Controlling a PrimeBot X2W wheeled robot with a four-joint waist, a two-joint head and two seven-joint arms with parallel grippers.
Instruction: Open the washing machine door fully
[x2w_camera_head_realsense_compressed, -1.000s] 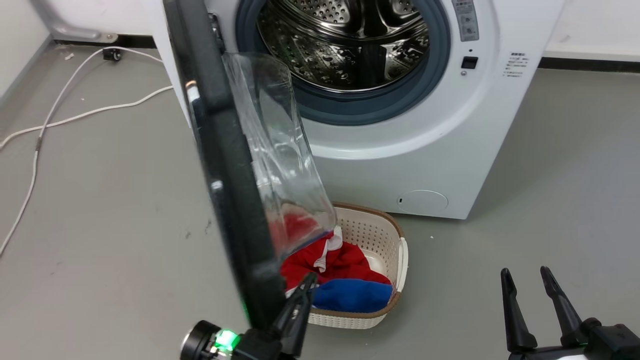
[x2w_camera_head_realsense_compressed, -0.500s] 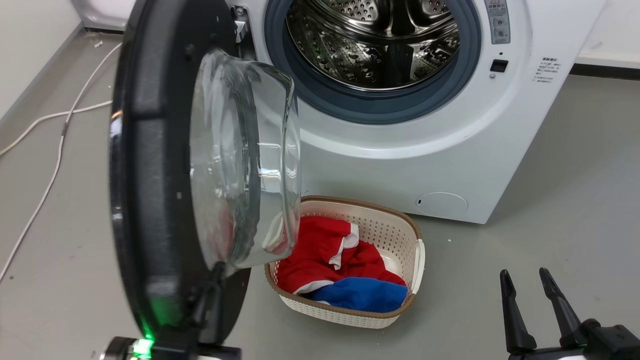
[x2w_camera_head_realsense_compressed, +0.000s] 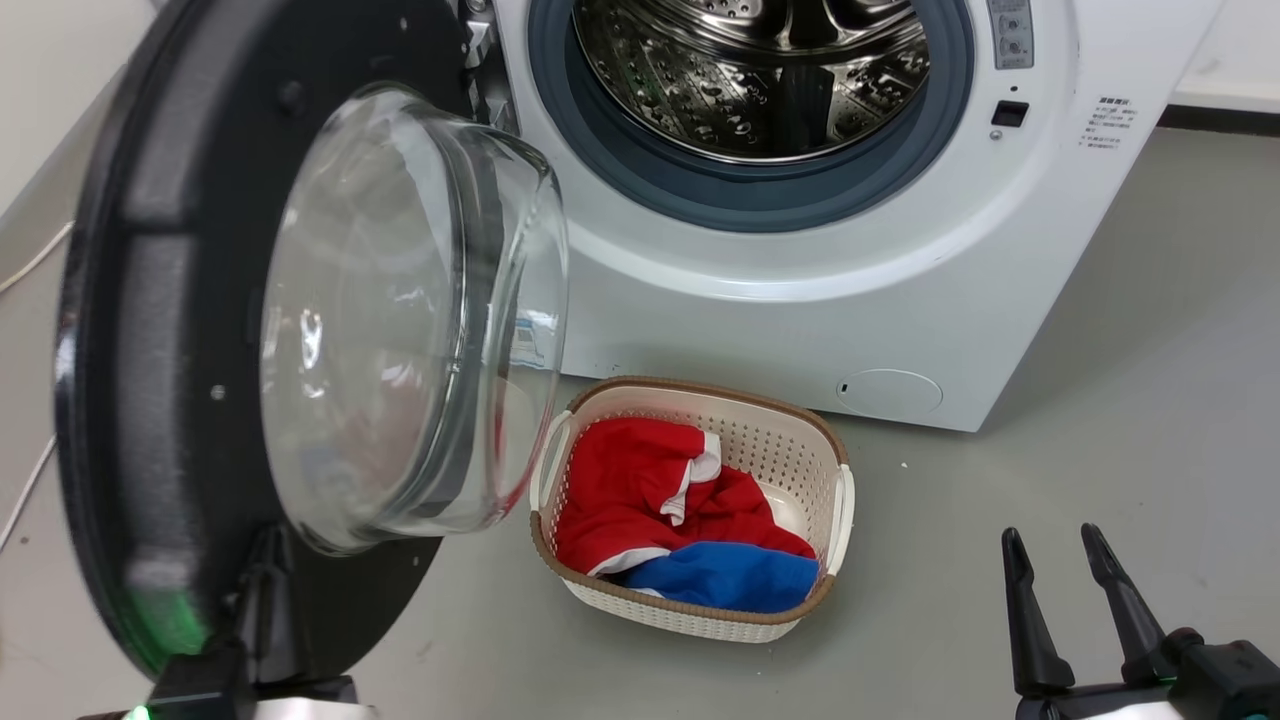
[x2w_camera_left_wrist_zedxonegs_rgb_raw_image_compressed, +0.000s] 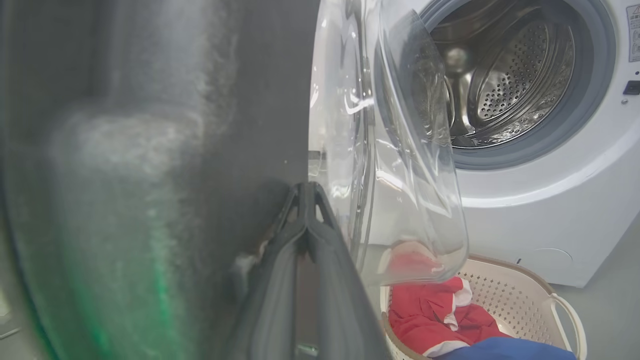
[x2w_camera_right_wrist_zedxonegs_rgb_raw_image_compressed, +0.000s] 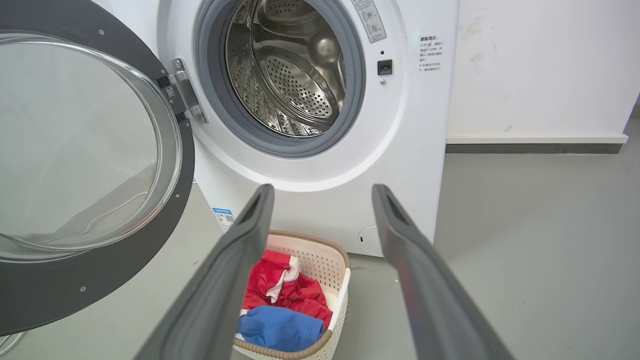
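Observation:
The washing machine door, a black disc with a bulging glass bowl, stands swung out to the left of the white washing machine, leaving the steel drum mouth uncovered. My left gripper is low on the door's inner black ring, below the glass. In the left wrist view its fingers meet at the tips, shut, and rest against the door. My right gripper is open at the lower right, far from the door. Its wrist view shows the gripper empty, the door and its hinge.
A white laundry basket with red and blue clothes sits on the grey floor in front of the machine, just right of the door's lower edge. A white cable lies on the floor at far left. A wall runs behind the machine.
The door has swung further out to the left, now showing its inner face. My left gripper has moved left with it. The head camera has shifted. The right gripper has stayed put.

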